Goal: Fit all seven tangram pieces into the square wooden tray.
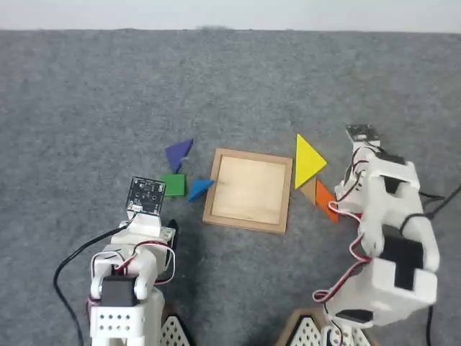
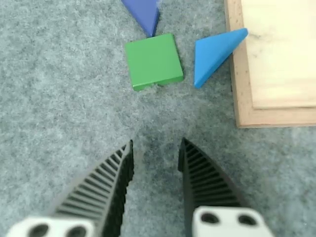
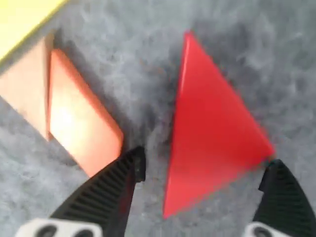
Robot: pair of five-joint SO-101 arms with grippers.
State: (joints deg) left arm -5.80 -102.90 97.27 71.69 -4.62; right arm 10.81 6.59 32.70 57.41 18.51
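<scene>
The left arm (image 1: pixel 126 281) stands at the near edge of the grey tabletop (image 1: pixel 86 108) and bends forward and down. Its left pincer (image 2: pixel 156 144) points at the tabletop. Its two black fingers are apart, with only grey tabletop between them. It sits just short of the green square (image 2: pixel 153 60).

The light blue triangle (image 2: pixel 212 54) lies beside the green square, and one tip touches the rim of the wooden tray (image 2: pixel 244 98). The dark blue triangle (image 2: pixel 144 12) lies past the green square. The edge of the left wrist view cuts it off.

The right arm (image 1: pixel 389 223) is folded up on the other side of the tray and leans down. The right pincer (image 3: pixel 205 165) is spread wide, with one finger on each side of the red triangle (image 3: pixel 212 133), which lies flat. One finger is very near a corner of it, but it is hard to tell if they touch. The other finger is apart from it.

The orange piece (image 3: pixel 81 128) lies just beside the red triangle. A pale brown piece (image 3: pixel 19 84) touches the orange one. The yellow triangle (image 1: pixel 308 160) lies next to the tray. From above, the white arm covers part of the orange piece.

The tray lies between the two arms, and the pieces lie outside it.
</scene>
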